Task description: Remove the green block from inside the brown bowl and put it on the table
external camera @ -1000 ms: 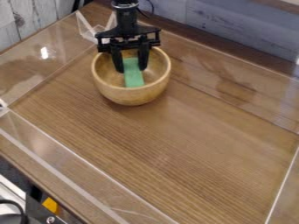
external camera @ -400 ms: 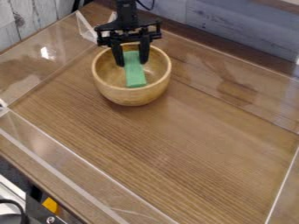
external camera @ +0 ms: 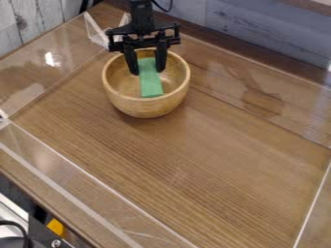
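The brown bowl (external camera: 120,98) stands on the table (external camera: 195,170) at the upper left. Inside it the green block (external camera: 151,85) leans tilted, its lower end on the bowl's floor and its upper end up between my fingers. My gripper (external camera: 146,68) points straight down into the bowl with its black fingers (external camera: 132,63) on either side of the block's top, shut on it. The fingertips reach just below the rim.
Clear plastic walls (external camera: 52,58) edge the tabletop on the left, front and right. A grey plank wall (external camera: 258,24) runs along the back. Bare wood-grain surface spreads in front of and to the right of the bowl.
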You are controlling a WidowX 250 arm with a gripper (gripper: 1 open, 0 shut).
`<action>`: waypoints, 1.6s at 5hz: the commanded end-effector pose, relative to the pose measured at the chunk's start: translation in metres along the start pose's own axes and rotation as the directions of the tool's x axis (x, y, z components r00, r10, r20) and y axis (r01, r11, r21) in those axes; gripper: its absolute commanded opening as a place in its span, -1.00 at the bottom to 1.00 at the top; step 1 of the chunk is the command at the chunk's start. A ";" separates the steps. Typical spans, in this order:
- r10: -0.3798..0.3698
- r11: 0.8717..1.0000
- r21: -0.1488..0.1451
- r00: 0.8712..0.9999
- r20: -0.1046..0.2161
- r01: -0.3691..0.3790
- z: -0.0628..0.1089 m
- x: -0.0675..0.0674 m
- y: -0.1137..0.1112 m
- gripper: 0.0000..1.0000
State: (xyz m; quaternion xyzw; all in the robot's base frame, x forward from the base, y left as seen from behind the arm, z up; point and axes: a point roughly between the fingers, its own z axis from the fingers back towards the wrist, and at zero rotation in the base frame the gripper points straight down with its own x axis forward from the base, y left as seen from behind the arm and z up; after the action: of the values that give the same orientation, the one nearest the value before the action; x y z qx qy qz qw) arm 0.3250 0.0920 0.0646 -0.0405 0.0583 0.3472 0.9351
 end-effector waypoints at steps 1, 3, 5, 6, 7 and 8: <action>-0.026 0.998 -0.052 0.994 0.107 0.031 0.042 0.003 -0.011 -1.00; -0.041 0.997 -0.062 0.994 0.104 0.048 0.047 -0.001 -0.015 -1.00; -0.052 0.996 -0.066 0.993 0.102 0.059 0.050 -0.003 -0.018 -1.00; -0.056 0.996 -0.068 0.993 0.101 0.063 0.051 -0.004 -0.020 -1.00; -0.061 0.995 -0.070 0.993 0.100 0.068 0.051 -0.006 -0.021 -1.00; -0.065 0.995 -0.071 0.993 0.099 0.072 0.052 -0.007 -0.023 -1.00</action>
State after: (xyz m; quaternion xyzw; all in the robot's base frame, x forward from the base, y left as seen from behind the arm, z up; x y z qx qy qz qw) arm 0.3281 0.0787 0.0732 -0.0553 0.0671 0.3272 0.9410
